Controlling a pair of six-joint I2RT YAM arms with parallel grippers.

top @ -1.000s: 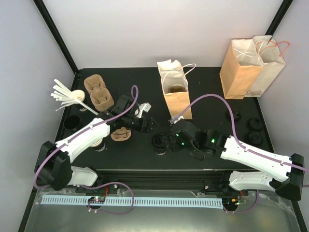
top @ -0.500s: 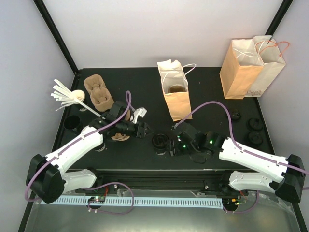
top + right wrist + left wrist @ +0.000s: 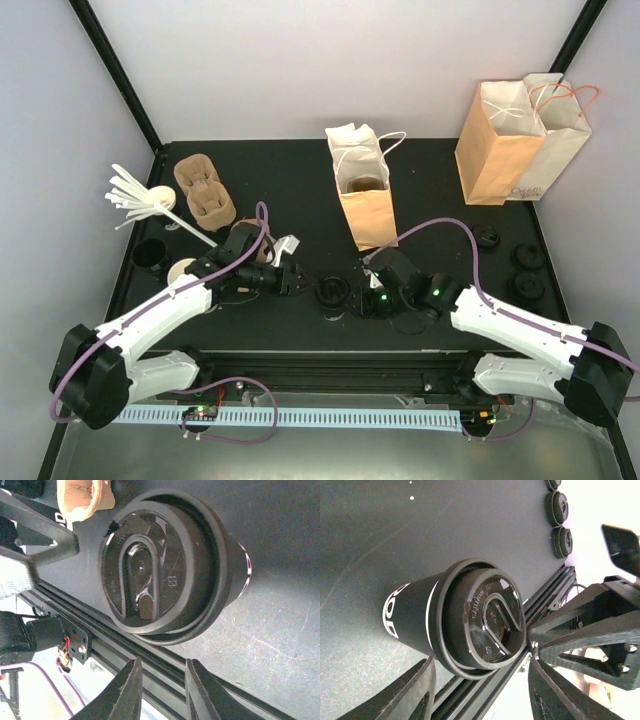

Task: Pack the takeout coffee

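the takeout coffee [image 3: 331, 291] is a small black cup with white lettering and a thin white band on its side. its round black lid has a raised oval panel. it stands upright near the front edge of the counter [image 3: 440, 190], between my left tool [image 3: 298, 282] and right tool [image 3: 361, 300].

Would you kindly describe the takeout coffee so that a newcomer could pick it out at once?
From the open brown paper bag standing mid-table, look toward the front edge: a small cup stands between the left gripper and right gripper. Unlike the loose black lids at the right, it is a whole black cup with its lid on.
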